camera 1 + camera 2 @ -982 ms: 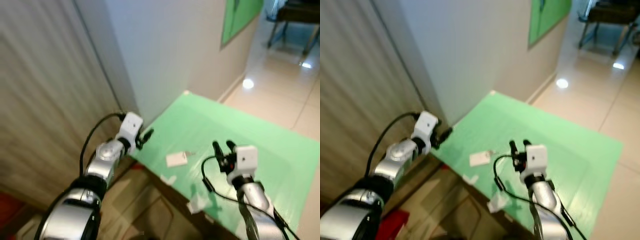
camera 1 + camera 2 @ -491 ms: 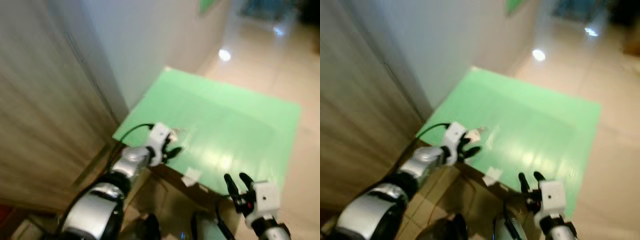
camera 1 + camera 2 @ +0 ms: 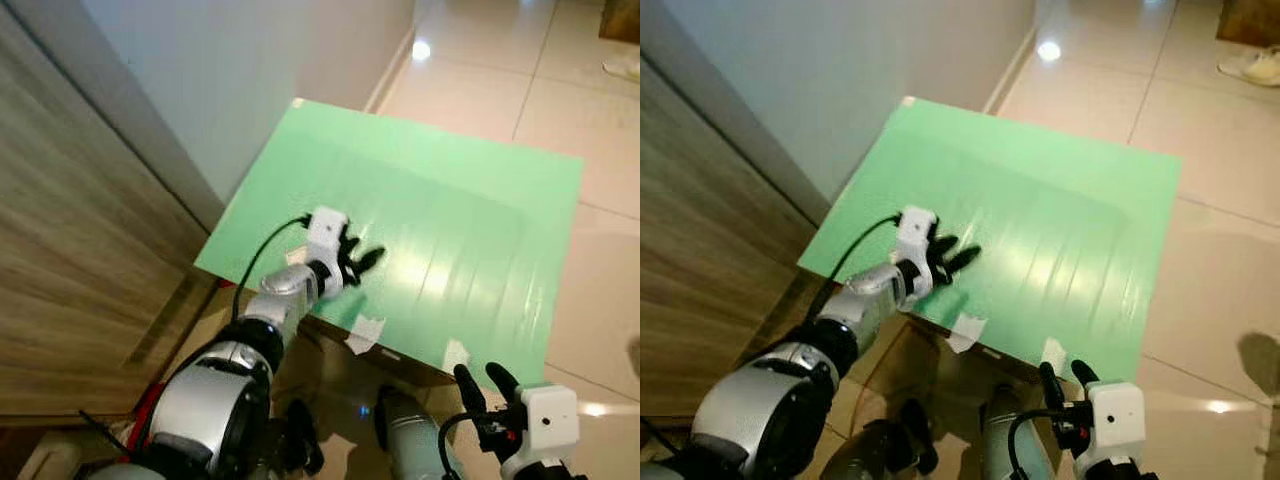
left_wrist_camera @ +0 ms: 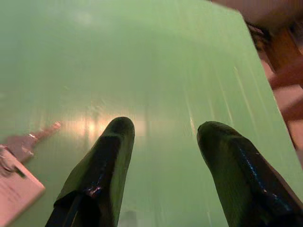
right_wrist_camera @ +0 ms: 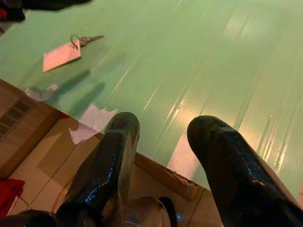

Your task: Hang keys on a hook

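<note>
Head camera, left eye: two silver arms reach over one green tabletop [image 3: 450,230] taped at its near edge with two strips of pale tape [image 3: 363,333]. The left gripper [image 3: 362,262] hovers low over the table's near-left part, its two black fingers parted; the right gripper [image 3: 486,385] hangs off the table's near edge, its fingers likewise apart and holding nothing. A wood-grain panel [image 3: 70,240] and a pale wall [image 3: 250,70] stand to the left; glossy beige floor tiles [image 3: 500,60] run beyond, catching one bright ceiling-light reflection.

Right eye: the same scene, with one light-coloured shoe [image 3: 1252,66] on the tiles at the far right.

Left wrist: between and beyond the two spread fingers [image 4: 102,165] lies bare green surface — off to one side, one key [image 4: 28,141] on a ring, joined to one pale tag [image 4: 16,191], lies flat on the table, not touching either finger.

Right wrist: the same single key and tag [image 5: 61,54] lie flat on the green top, well apart from this gripper's two open fingers [image 5: 106,165], which hang past the table's edge above tan floor tiles.
</note>
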Motion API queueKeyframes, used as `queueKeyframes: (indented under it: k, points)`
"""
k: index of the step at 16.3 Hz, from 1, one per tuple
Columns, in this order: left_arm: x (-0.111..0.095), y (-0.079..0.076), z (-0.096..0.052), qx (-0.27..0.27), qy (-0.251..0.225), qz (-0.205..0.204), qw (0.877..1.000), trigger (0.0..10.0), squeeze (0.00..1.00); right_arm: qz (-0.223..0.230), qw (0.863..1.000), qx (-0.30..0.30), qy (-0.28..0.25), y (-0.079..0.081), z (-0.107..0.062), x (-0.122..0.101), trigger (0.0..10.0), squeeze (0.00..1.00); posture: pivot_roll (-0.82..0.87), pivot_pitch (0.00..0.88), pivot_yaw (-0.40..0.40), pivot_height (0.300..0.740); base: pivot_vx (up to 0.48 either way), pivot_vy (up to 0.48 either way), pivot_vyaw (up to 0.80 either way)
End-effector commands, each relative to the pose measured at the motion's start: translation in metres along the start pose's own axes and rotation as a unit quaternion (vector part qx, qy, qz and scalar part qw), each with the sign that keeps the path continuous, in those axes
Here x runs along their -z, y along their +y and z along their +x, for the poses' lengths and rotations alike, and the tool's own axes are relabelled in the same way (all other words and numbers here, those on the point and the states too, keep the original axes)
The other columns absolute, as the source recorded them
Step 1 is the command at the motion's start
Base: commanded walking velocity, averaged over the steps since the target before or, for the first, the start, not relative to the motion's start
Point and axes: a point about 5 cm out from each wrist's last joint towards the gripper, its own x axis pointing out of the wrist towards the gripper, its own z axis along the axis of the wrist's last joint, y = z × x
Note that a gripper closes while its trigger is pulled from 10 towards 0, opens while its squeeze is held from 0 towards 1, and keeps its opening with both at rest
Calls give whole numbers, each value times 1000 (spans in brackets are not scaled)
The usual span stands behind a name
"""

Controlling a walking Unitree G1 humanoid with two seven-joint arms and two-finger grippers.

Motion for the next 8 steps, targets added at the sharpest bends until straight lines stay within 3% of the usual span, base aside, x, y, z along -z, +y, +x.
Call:
queueKeyframes:
  k: [1, 4, 8]
  points:
    - [5, 8, -4, -34, -1, -13, 999, 10000, 0, 6, 1000, 0, 15, 2, -6, 3, 10000, 0, -567, 314, 160, 731, 0, 0, 0]
    - [12, 5, -3, -62, 4, 0, 998, 10000, 0, 5, 1000, -5, 21, 6, -11, 4, 10000, 0, -576, 325, 161, 731, 0, 0, 0]
    - [23, 4, -4, -110, 25, 54, 992, 10000, 0, 8, 999, -4, 31, 12, -22, 4, 10000, 0, -600, 348, 168, 731, 0, 0, 0]
